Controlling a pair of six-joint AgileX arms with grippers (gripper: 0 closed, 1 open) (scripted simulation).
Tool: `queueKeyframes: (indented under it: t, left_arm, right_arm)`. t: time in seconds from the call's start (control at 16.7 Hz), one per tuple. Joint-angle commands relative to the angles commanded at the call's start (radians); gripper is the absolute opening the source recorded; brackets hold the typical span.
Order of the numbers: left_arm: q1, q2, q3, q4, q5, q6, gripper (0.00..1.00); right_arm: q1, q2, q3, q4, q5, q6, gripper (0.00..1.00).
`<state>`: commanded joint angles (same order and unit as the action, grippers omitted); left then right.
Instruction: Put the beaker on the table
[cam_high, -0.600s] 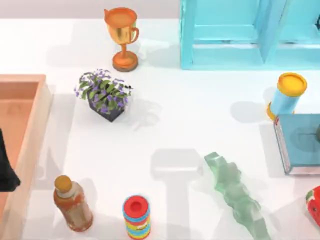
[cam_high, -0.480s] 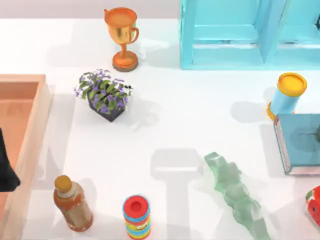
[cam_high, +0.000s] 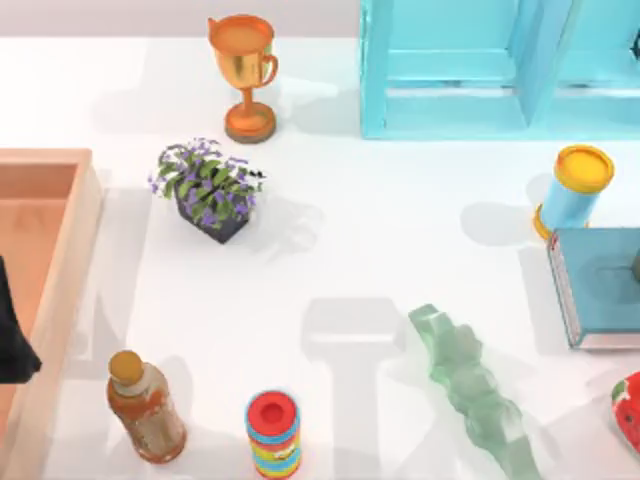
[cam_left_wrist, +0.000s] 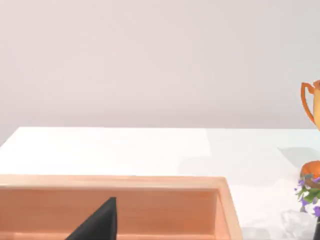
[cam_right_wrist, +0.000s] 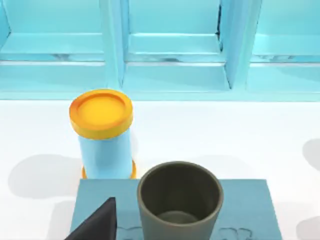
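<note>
Beaker (cam_right_wrist: 180, 200) upright on a blue book (cam_right_wrist: 95, 202), beside the blue cylinder (cam_right_wrist: 102, 135).
The right gripper's finger state cannot be told; the left arm (cam_high: 12, 335) is parked over the wooden tray (cam_high: 55, 260).

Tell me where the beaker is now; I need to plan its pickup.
The beaker stands upright on the teal book at the table's right edge, just in front of the blue cylinder with the yellow lid.

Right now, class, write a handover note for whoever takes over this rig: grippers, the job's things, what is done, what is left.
Left gripper: over the orange wooden tray.
Right gripper: close to the small dark olive-grey cylindrical beaker.
Beaker: upright on a flat blue slab at the right of the large white table.
Done: nothing yet.
Left: grasp it, set it on the table.
</note>
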<state>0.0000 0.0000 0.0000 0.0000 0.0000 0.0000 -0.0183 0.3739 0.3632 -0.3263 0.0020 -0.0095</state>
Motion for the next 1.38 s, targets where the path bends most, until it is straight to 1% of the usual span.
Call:
queueKeyframes:
  t: [0.48, 0.78, 0.96, 1.08, 1.38]
  left_arm:
    - [0.000, 0.000, 0.000, 0.000, 0.000, 0.000, 1.00]
    - [0.000, 0.000, 0.000, 0.000, 0.000, 0.000, 1.00]
    - [0.000, 0.000, 0.000, 0.000, 0.000, 0.000, 1.00]
    - [0.000, 0.000, 0.000, 0.000, 0.000, 0.000, 1.00]
    - [0.000, 0.000, 0.000, 0.000, 0.000, 0.000, 1.00]
  right_arm:
    - [-0.026, 0.805, 0.753, -0.575, -0.011, -0.012, 1.00]
    - [-0.036, 1.218, 1.124, -0.890, -0.016, -0.026, 1.00]
    - [-0.041, 1.393, 1.281, -1.029, -0.013, -0.032, 1.00]
    - [-0.043, 1.464, 1.345, -1.088, -0.011, -0.035, 1.00]
    - [-0.044, 1.494, 1.372, -1.113, -0.009, -0.036, 1.00]
